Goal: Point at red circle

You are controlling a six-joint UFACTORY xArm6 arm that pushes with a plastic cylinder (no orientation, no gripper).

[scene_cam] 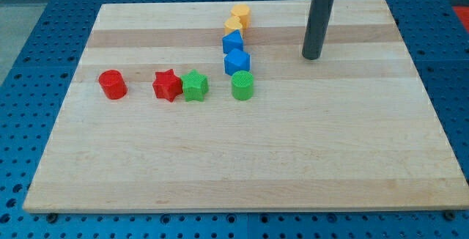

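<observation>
The red circle point(113, 84) is a short red cylinder at the view's left on the wooden board point(242, 158). My tip point(312, 57) rests on the board at the upper right, far to the right of the red circle and right of the blue blocks. It touches no block.
A red star point(167, 85) touches a green star point(195, 86). A green cylinder point(242, 86) sits right of them. Above it a column runs up: blue block point(237, 61), blue block point(232, 42), yellow block point(234, 25), yellow block point(240, 13).
</observation>
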